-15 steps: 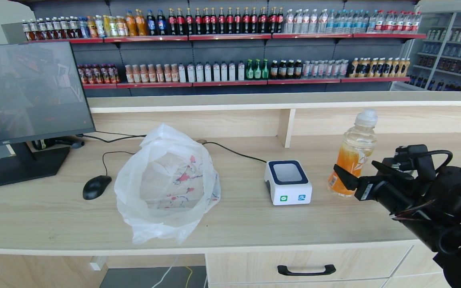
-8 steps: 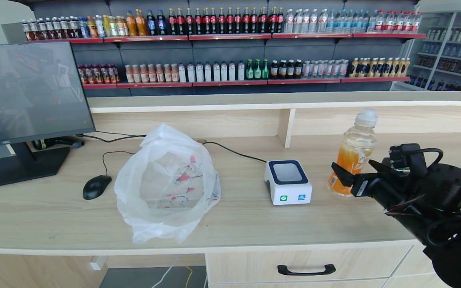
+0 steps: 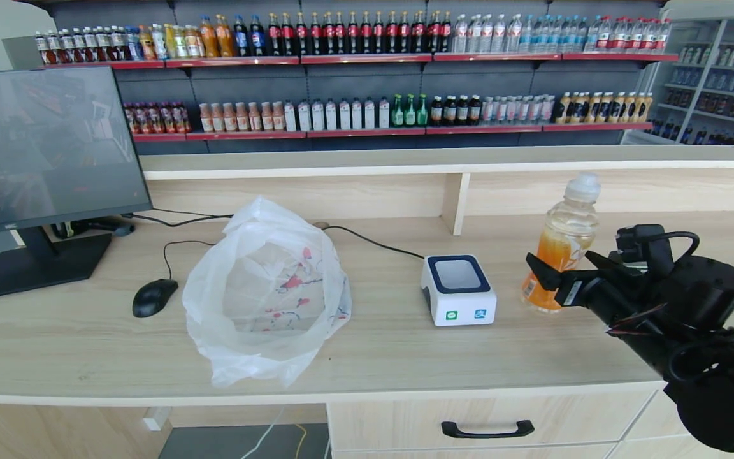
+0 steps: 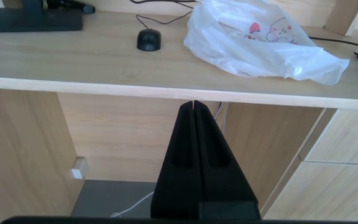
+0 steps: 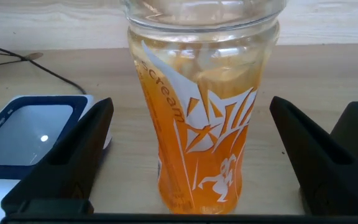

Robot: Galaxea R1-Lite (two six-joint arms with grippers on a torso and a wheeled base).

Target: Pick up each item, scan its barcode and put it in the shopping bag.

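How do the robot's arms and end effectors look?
Right arm: matte black, rounded joints, a black cable looped above the wrist, thin red wires below. Right end effector: two black tapering fingers, a white label behind one. Left end effector: black tapering fingers.

Between the matt black plastic right jaws stands the bottle (image 5: 197,124), clear glossy plastic with a smooth printed label. The worktop (image 3: 373,357) beneath them is pale wood grain with a smooth, faintly satin face, and the scanner (image 3: 458,293) just beside them is glossy white plastic around a glassy window. Well apart from them, the shopping bag (image 3: 265,299) is thin, translucent white plastic film, crinkled and shiny.
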